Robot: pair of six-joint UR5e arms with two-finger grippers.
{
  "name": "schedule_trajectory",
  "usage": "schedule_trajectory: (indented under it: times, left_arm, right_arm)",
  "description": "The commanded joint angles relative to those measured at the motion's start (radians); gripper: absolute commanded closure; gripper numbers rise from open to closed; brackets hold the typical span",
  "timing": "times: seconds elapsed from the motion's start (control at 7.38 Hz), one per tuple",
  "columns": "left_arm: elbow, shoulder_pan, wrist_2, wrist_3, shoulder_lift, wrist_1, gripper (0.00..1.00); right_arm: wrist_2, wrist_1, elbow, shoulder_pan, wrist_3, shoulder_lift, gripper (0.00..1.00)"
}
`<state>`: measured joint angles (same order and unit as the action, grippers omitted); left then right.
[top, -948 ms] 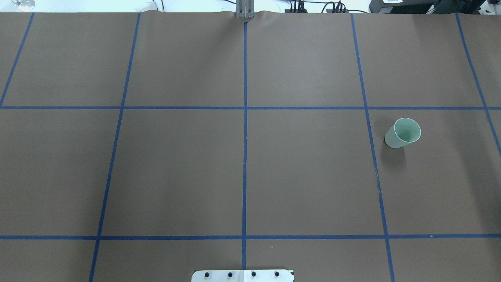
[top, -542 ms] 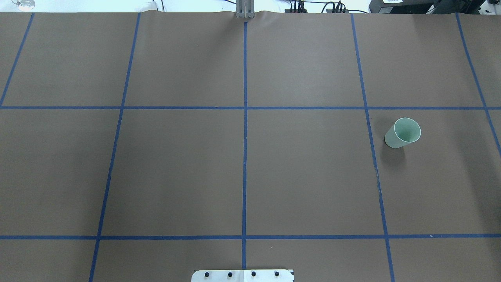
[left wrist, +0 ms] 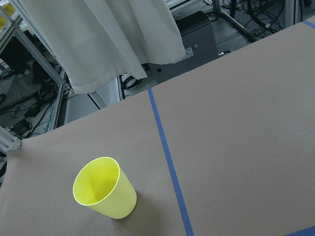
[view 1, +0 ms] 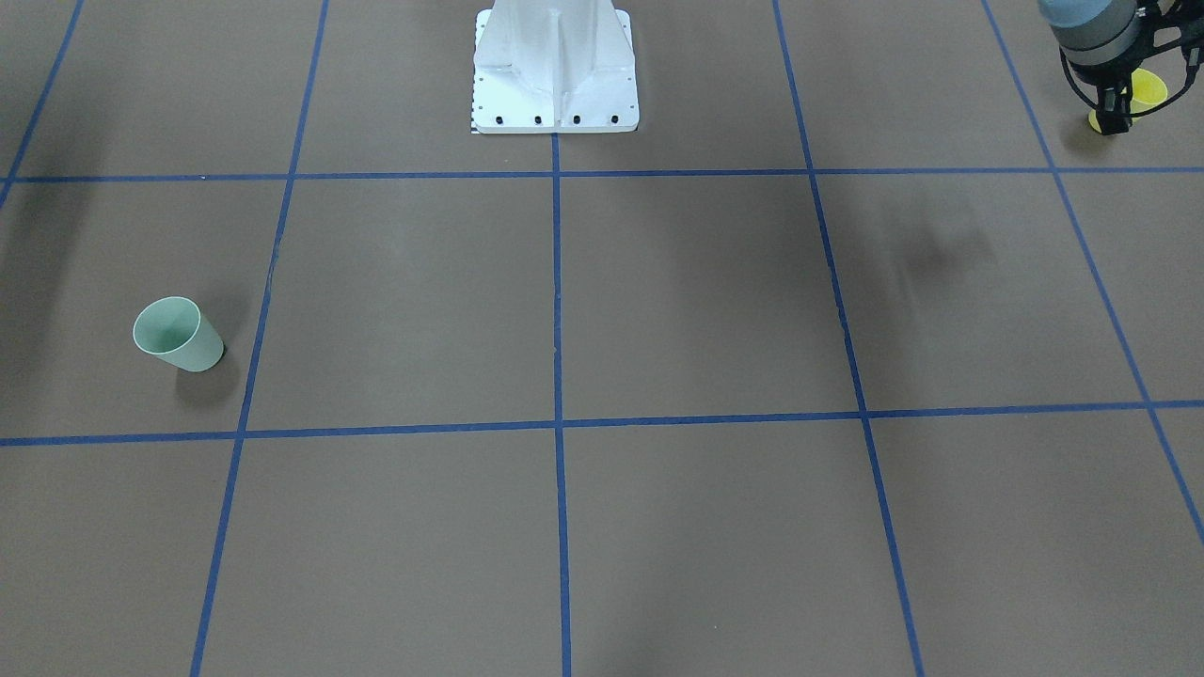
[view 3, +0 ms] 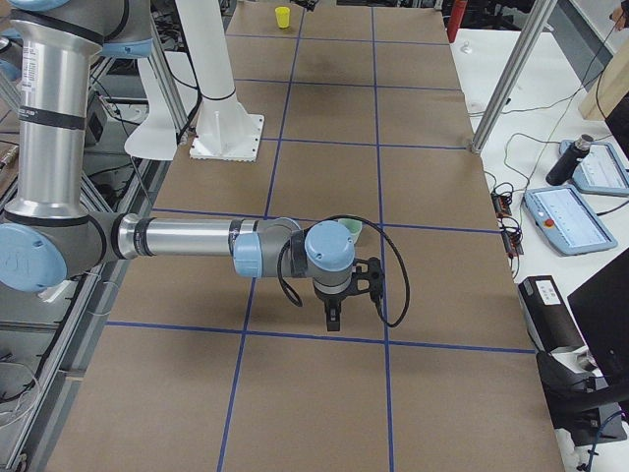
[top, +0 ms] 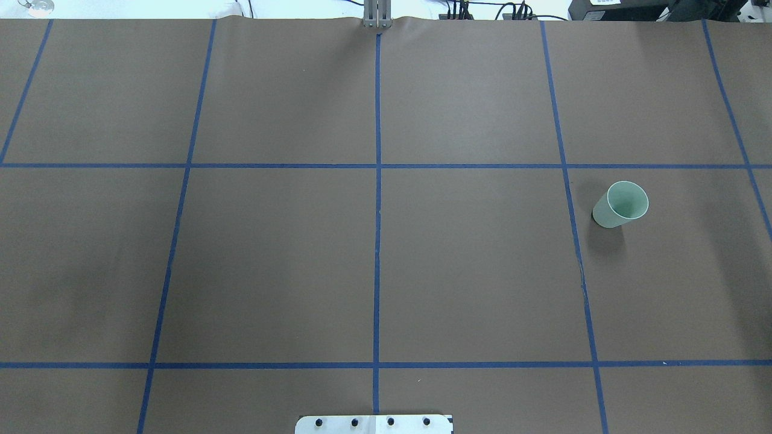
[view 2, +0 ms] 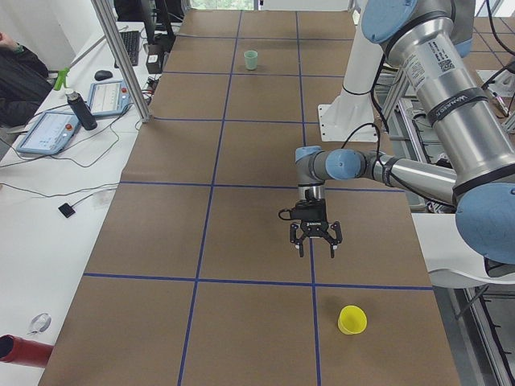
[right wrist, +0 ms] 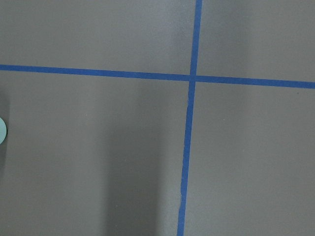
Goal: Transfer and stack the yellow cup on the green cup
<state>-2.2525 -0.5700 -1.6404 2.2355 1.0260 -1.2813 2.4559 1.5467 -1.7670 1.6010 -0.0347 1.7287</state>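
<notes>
Both cups stand upright and well apart on the surface, neither held.

You see the small bright yellow plastic tumbler (view 2: pixel 352 319) at the robot's left end of the brown, blue-taped surface (top: pixel 271 271), rim up. The left pincer (view 2: pixel 315 252) hangs near it without touching, fingers spread apart. The pale mint-green plastic tumbler (top: pixel 621 206) stands towards the opposite end, rim up too. The right pincer (view 3: pixel 334 320) hovers close by it; you cannot tell from these views whether its fingers are apart or together.
</notes>
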Motion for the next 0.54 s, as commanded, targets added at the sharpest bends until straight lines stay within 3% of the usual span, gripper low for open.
schedule_trajectory:
  times: [0.0,0.41]
  left_arm:
    - [0.022,0.074,-0.012,0.158,0.012,0.106,0.0]
    - [0.161,0.088,-0.021,0.312,0.127,0.163,0.0]
  right_arm:
    - [0.003,0.001,-0.002,-0.003,0.001,0.0,0.0]
    - [0.006,0.003,-0.026,-0.016,0.006,-0.001,0.0]
